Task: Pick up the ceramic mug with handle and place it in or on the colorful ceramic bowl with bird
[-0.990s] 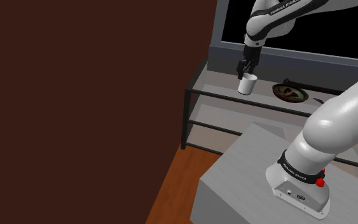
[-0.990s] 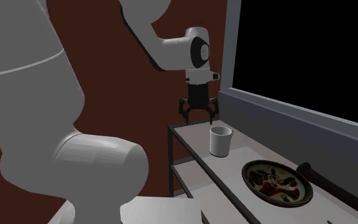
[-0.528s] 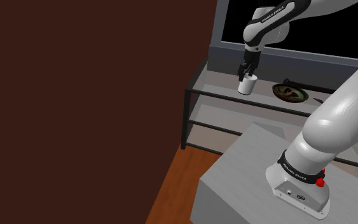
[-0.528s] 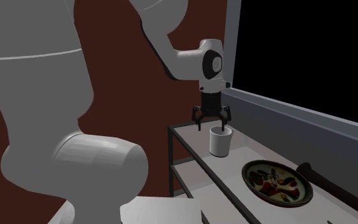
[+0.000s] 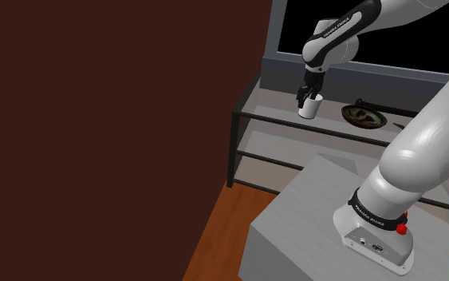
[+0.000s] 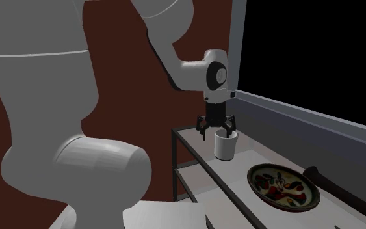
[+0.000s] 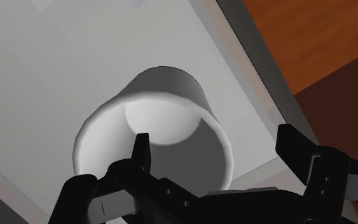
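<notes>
One white mug [image 6: 225, 146] stood upright on the bench [image 6: 238, 174]. One colourful bowl [image 6: 283, 187] lay apart from it on the same top, at about four o'clock of the mug in the second exterior view and three o'clock in the shoulder view. The single black claw [image 6: 216, 127] hung at the mug's rim, near its twelve o'clock, released. In the wrist view its two fingers [image 7: 142, 151] stood apart, one over the mug's open mouth, the other outside its wall, neither plainly pressing it.
</notes>
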Motion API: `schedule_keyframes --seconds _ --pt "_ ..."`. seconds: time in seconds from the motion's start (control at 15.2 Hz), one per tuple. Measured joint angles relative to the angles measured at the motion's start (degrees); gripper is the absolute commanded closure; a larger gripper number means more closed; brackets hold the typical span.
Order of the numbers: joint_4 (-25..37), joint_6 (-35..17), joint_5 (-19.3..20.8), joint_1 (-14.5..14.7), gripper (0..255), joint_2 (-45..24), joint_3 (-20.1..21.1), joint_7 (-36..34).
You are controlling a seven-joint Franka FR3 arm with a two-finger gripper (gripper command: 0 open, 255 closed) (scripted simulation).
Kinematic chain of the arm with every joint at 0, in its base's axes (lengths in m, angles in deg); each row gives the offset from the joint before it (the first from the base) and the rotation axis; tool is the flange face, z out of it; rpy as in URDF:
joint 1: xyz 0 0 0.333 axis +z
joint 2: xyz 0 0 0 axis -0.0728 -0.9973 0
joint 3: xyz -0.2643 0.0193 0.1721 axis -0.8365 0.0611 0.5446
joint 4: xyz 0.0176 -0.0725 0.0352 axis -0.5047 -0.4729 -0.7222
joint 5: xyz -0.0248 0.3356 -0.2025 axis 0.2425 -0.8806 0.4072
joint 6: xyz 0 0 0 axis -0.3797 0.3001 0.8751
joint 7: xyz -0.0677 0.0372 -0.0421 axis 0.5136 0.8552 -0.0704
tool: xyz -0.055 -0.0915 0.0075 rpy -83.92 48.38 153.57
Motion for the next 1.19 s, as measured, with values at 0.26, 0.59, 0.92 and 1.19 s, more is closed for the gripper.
schedule_keyframes --seconds 0.26,0.59,0.92,1.19 --pt "0.0 -0.1 0.0 0.0 255 0.0 0.0 0.0" --pt "0.0 -0.1 0.0 0.0 255 0.0 0.0 0.0" --pt "0.0 -0.1 0.0 0.0 255 -0.1 0.0 0.0" --pt "0.8 2.2 0.6 -0.1 255 1.5 0.1 -0.2"
